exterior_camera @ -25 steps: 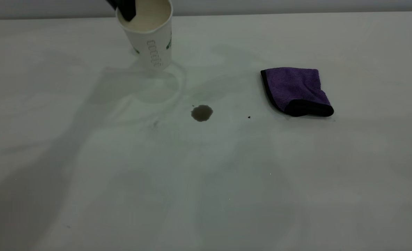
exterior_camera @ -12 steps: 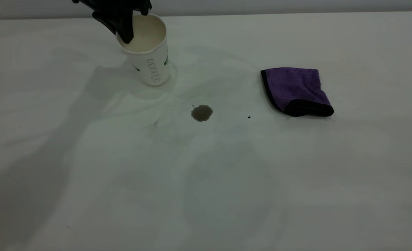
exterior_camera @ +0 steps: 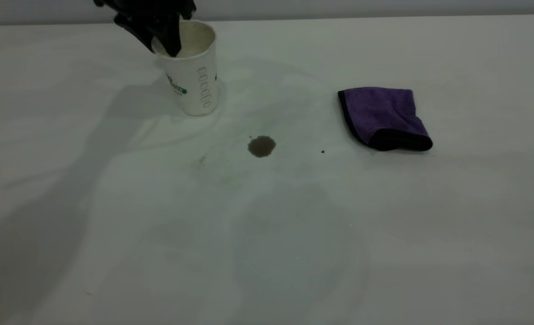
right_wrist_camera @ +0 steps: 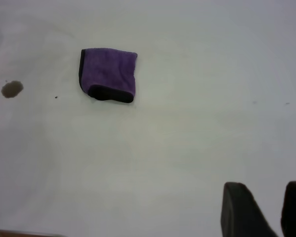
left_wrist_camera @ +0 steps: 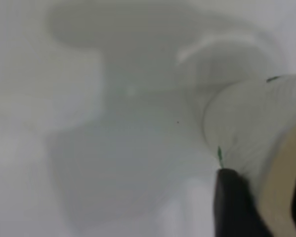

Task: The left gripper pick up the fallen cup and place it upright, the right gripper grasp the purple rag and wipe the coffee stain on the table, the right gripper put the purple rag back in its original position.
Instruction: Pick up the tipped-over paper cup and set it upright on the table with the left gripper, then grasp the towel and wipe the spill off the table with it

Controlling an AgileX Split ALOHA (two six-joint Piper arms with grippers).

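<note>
Cup [exterior_camera: 192,74] upright at table's [exterior_camera: 267,253] 11 o'clock, left gripper [exterior_camera: 167,43] opening at its rim; coffee stain [exterior_camera: 262,146] unwiped near centre, purple rag [exterior_camera: 383,117] untouched at 2 o'clock, right gripper [right_wrist_camera: 264,210] hovering apart, fingers parted

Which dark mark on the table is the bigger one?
The coffee stain, a roundish grey-brown blot between cup and purple rag; the black speck is tiny.

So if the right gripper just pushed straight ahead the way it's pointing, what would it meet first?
Probably just bare table. In its wrist view the right gripper has open fingers, and the purple rag lies farther off and to one side, not squarely in line. Depth is hard to judge.
</note>
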